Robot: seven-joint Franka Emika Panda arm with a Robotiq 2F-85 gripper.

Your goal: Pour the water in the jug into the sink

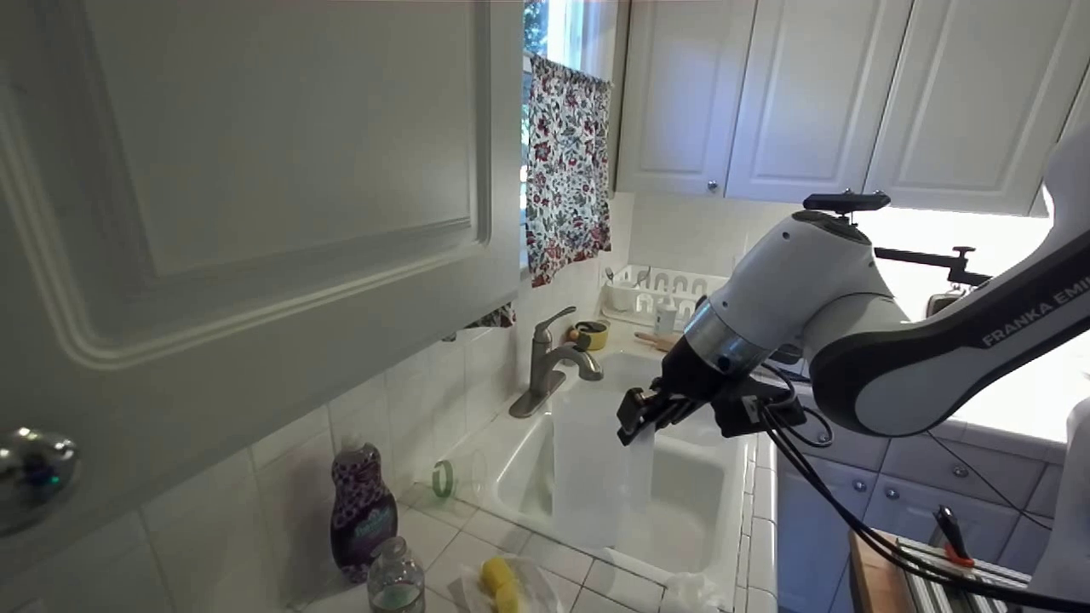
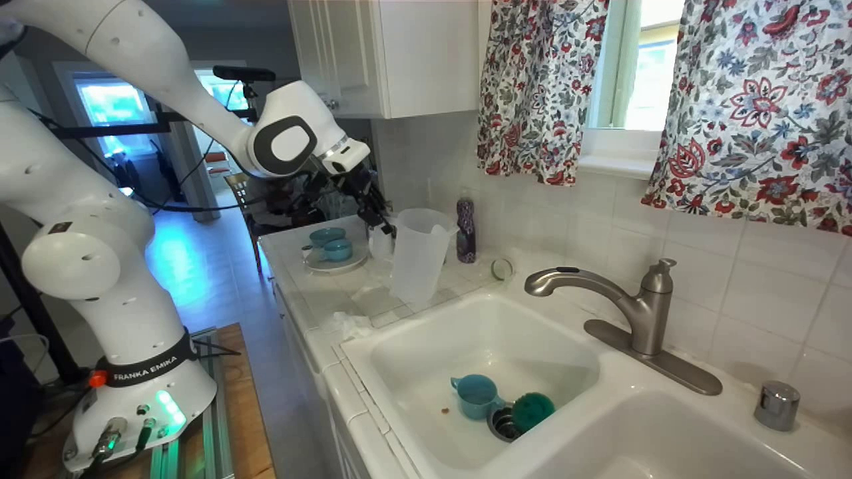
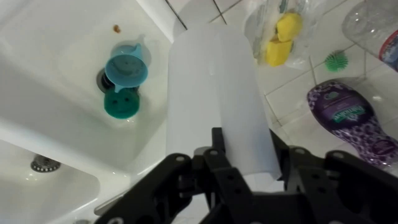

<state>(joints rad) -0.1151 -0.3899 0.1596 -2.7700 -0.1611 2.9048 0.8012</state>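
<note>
White and bent, the arm (image 1: 792,272) slants down near the sink (image 2: 479,326), its claw (image 3: 246,140) pinching the jug (image 2: 419,259) by its handle (image 3: 242,93).

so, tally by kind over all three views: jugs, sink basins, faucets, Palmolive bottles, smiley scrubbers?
Translucent jug: 1
Sink basins: 2
Metal faucet: 1
Purple Palmolive bottle: 1
Green smiley scrubber: 1
Total: 6
</note>
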